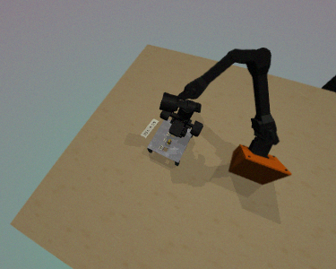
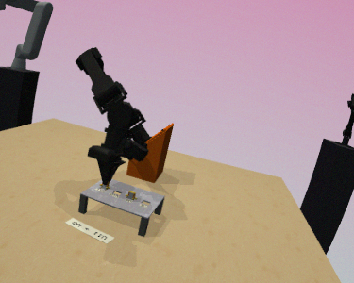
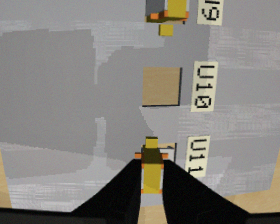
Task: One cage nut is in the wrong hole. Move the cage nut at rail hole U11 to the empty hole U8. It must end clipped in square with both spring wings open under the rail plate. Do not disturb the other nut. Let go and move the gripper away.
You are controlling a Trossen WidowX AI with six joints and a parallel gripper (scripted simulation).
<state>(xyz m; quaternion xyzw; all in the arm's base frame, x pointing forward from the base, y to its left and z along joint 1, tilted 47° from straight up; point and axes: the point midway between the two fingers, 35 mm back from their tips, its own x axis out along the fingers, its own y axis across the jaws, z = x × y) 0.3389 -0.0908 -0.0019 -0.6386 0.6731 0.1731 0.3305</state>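
In the exterior view, a cream paper strip with black lettering (image 1: 150,128) (image 2: 89,230) lies nearest on the tan counter (image 1: 100,184) (image 2: 200,226). Just behind it stands a grey rectangular rail plate (image 1: 183,146) (image 2: 155,200) (image 3: 50,75) on short dark legs. Its square hole U8 (image 1: 166,149) (image 2: 145,203) has no nut in it. Next along sits the other cage nut, grey with yellow wings (image 1: 168,142) (image 2: 131,195) (image 3: 175,7), at U9; then comes the open square hole U10 (image 2: 116,193) (image 3: 161,87).

At U11, the plate's far left end, the black tapered jaws (image 1: 177,129) (image 2: 106,184) are nearly closed, pinching the yellow-and-grey cage nut (image 2: 105,186) (image 3: 152,180). Part of the U11 opening shows beside that nut; whether it is fully free of the hole I cannot tell.

Beyond rises the orange wedge-shaped base (image 1: 257,166) (image 2: 150,160) of the black arm. Farther off, a grey arm (image 2: 37,30) and a small black arm (image 2: 351,115) stand on separate black pedestals (image 2: 13,99) (image 2: 332,189).
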